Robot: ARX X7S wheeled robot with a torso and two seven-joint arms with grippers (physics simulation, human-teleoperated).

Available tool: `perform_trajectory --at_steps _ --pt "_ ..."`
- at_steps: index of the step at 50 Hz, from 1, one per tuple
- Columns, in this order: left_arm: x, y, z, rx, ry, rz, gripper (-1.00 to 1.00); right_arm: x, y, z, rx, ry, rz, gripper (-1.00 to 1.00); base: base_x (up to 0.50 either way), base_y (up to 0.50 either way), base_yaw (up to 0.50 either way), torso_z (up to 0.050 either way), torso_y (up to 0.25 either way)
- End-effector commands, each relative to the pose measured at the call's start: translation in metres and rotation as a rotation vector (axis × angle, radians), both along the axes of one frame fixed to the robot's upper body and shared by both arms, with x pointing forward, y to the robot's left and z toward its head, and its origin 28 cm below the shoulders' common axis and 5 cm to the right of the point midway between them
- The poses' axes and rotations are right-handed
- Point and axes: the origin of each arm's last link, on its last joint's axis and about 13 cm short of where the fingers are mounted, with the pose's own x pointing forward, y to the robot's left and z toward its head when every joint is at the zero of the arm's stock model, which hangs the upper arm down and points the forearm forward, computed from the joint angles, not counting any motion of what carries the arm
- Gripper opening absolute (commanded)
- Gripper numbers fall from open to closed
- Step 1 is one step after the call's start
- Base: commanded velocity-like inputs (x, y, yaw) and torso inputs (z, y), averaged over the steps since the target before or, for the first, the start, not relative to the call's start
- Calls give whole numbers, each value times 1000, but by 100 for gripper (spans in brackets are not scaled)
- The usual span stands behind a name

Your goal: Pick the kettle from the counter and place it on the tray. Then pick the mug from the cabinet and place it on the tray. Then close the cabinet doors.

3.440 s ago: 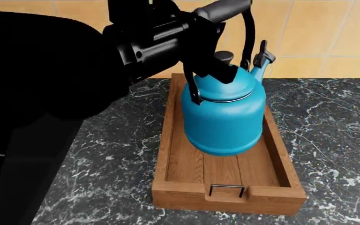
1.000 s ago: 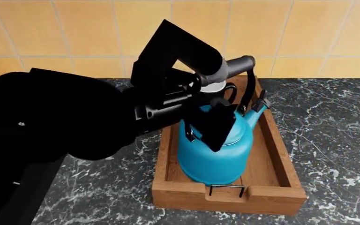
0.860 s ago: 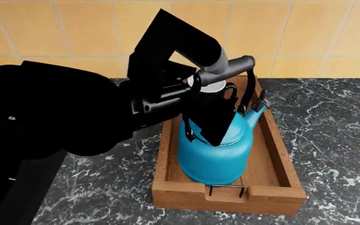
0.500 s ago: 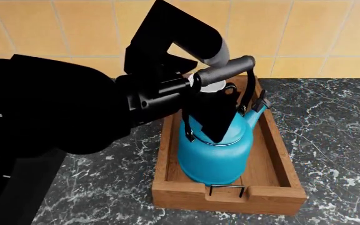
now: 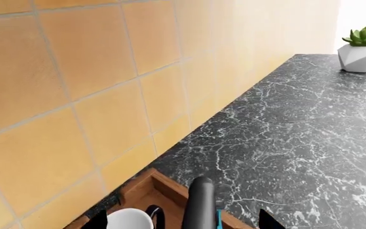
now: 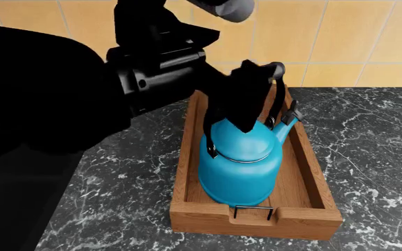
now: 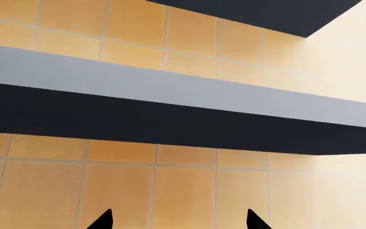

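Note:
The teal kettle (image 6: 239, 167) stands upright in the near half of the wooden tray (image 6: 257, 220) on the black marble counter (image 6: 368, 136). My left gripper (image 6: 246, 102) hovers open over the kettle's black handle (image 5: 201, 207). Its fingertips stand wide apart on either side of the handle and touch nothing. In the left wrist view the black mug (image 5: 131, 220), white inside, sits in the tray's far end (image 5: 146, 185) behind the kettle. In the head view the gripper hides the mug. My right gripper (image 7: 177, 220) is open and empty, facing the tiled wall.
A small green plant in a white pot (image 5: 361, 50) stands far along the counter (image 5: 297, 124). Yellow wall tiles (image 6: 355, 36) back the counter. A grey and dark ledge (image 7: 170, 105) runs across the wall in the right wrist view. My black left arm (image 6: 47, 104) fills the head view's left.
The kettle hung over the tray in my left gripper, then came down into the tray. The left arm has since risen, and the kettle stays put.

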Motion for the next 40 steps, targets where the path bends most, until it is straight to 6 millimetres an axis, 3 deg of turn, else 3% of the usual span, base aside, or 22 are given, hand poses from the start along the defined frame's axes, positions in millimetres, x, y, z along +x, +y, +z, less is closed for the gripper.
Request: perform_trajectory --at_steps 1,7,15,28,40 --pt "-15 5 29 -103 -103 -8 100 -1 1 2 -3 -4 4 100 0 0 0 0 0" --pt "-33 14 55 -261 -273 43 100 -5 4 3 4 -30 12 100 0 0 0 0 0" --pt "-63 31 58 -415 -461 159 100 -14 10 0 -10 -57 45 100 0 0 0 0 0" --pt "-96 63 22 -535 -726 438 100 -29 22 -10 -46 -95 83 100 0 0 0 0 0" --pt "-110 76 -9 -552 -777 544 100 -33 26 -9 -67 -120 93 100 0 0 0 0 0"
